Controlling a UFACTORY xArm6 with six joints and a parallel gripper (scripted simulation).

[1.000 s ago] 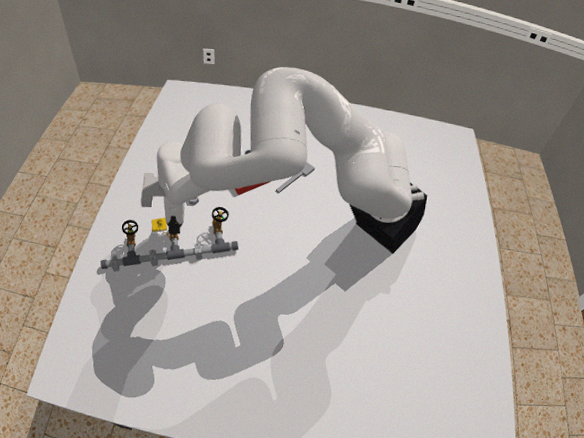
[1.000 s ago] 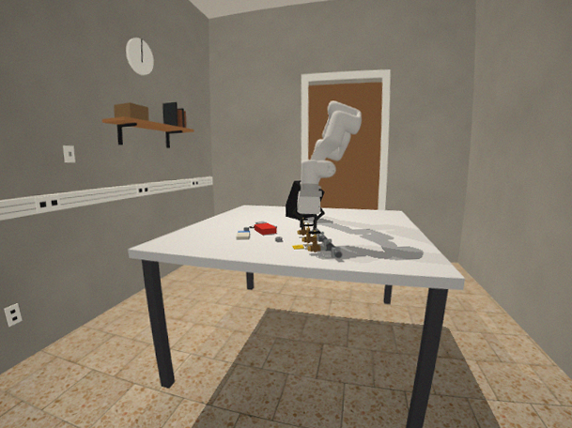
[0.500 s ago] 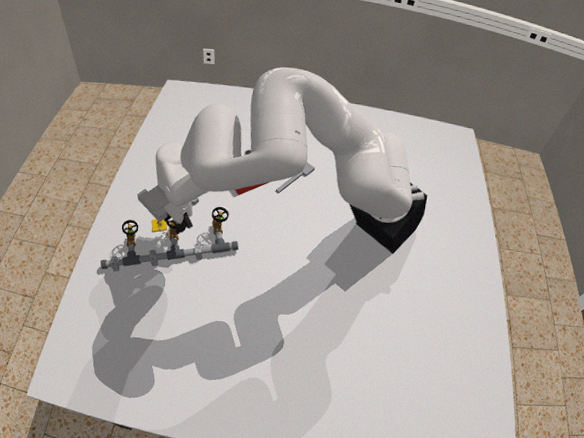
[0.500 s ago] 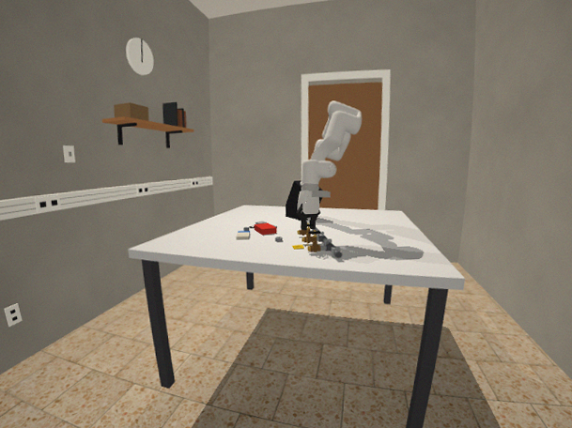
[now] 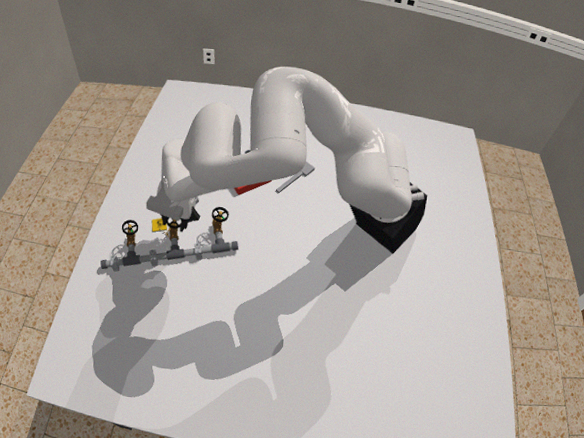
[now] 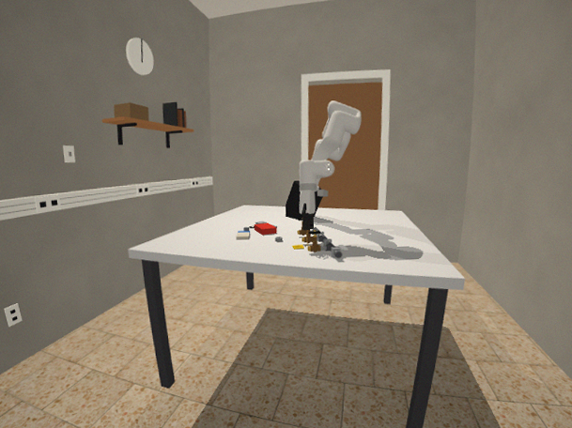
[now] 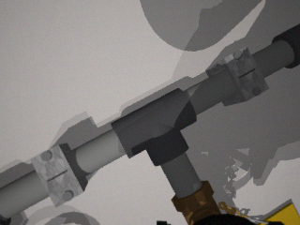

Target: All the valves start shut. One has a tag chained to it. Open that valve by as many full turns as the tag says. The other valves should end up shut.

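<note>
Three valves stand on a grey pipe (image 5: 170,255) near the table's left side. The left valve (image 5: 127,222) and right valve (image 5: 215,217) show black handwheels. My gripper (image 5: 173,223) is open at the handwheel of the middle valve, which it mostly hides. A yellow tag (image 5: 157,225) lies on the table just behind that middle valve, chained to it. The wrist view looks down the middle valve's brass stem (image 7: 194,202) to the pipe tee (image 7: 155,128), with a corner of the yellow tag (image 7: 283,213) at the lower right. The fingers are out of the wrist view.
Behind the arm lie a red box (image 6: 265,228), a small white-and-blue block (image 6: 243,234) and a small grey piece (image 6: 278,239). A grey flat bar (image 5: 295,177) lies near the arm's base (image 5: 390,226). Pipe clamps (image 7: 58,175) hold the pipe to the table.
</note>
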